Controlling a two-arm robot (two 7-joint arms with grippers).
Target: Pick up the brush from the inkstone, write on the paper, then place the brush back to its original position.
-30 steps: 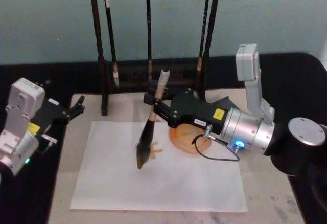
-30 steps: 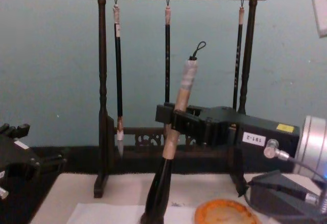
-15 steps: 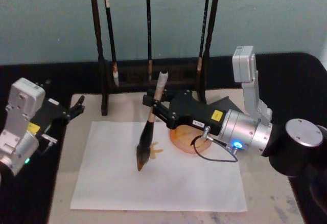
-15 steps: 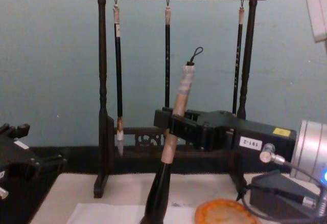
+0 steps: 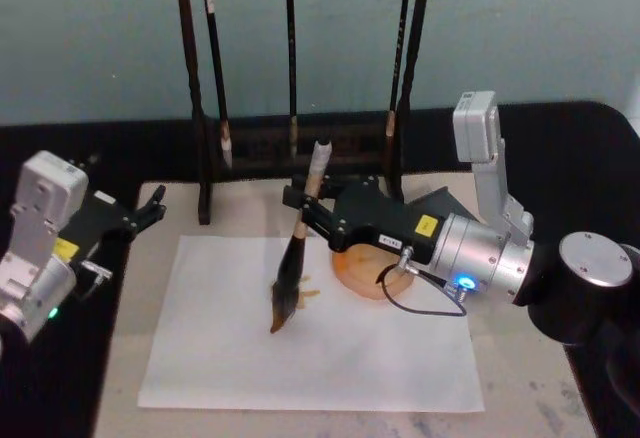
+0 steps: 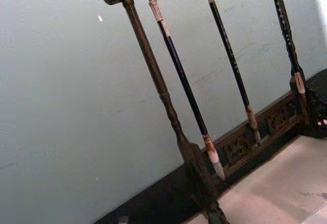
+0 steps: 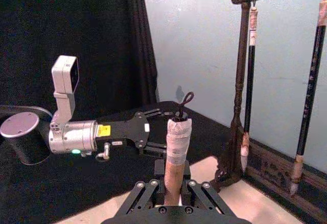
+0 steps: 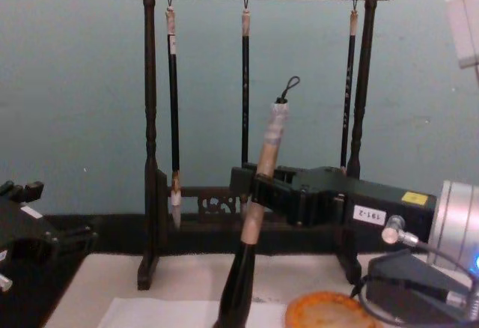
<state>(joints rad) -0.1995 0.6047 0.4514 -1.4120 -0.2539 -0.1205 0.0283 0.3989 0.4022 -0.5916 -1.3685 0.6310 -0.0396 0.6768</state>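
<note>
Centre frame, the right gripper clamps the thick grey-tipped, tan-handled calligraphy brush. Its bristles appear to meet the thin white paper sheet, beside the round orange inkstone dish. Writing seems underway; gentle strokes come next. The left gripper idles at left, fingers spread.

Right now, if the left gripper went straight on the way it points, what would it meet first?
Most likely the rack's left post near its foot: the left gripper aims that way over bare mat, and its wrist view faces that post. Depth is uncertain.
</note>
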